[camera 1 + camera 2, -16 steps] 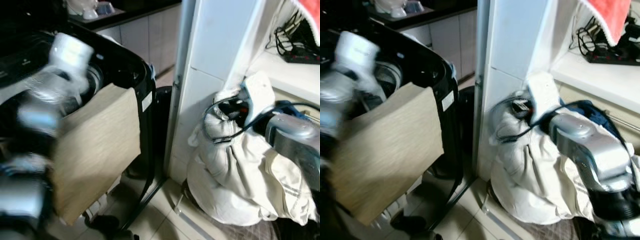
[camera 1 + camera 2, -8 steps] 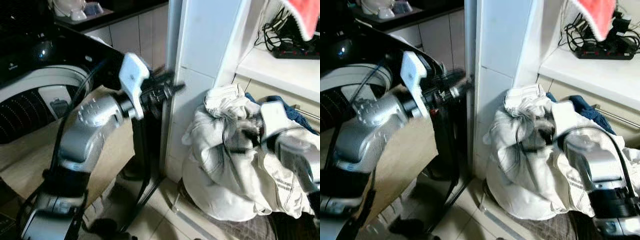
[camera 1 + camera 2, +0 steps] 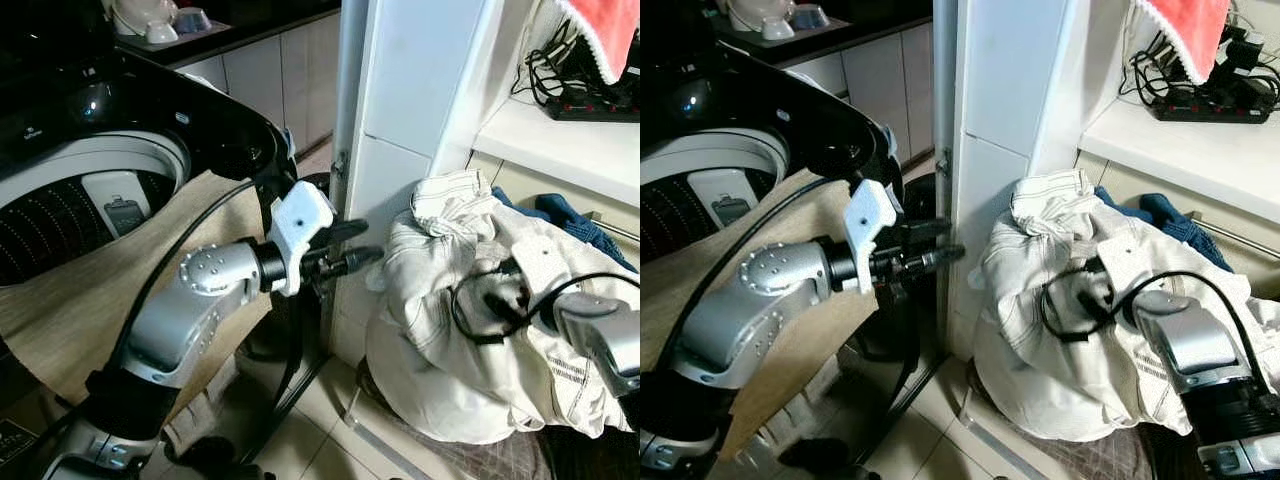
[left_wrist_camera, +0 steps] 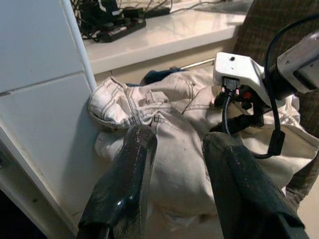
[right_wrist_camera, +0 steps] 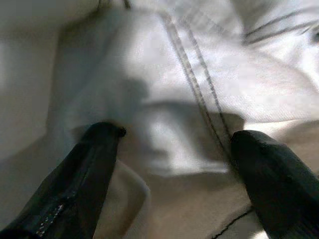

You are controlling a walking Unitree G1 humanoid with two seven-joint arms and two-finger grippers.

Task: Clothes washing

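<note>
The white clothes (image 3: 470, 340) lie heaped on a brown-covered seat at the right, against the tiled pillar (image 3: 400, 150). The right end effector (image 5: 169, 144) is pressed into the heap, fingers spread wide over a fold, nothing gripped. The left end effector (image 3: 352, 247) hovers open, pointing right at the heap. The washer (image 3: 90, 190) stands left; the left arm is nearer.

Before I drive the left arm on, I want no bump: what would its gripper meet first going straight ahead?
Likely the white clothes: the left gripper points at that heap, jaws open. The wall lies close beside its path; depth is unclear.
</note>
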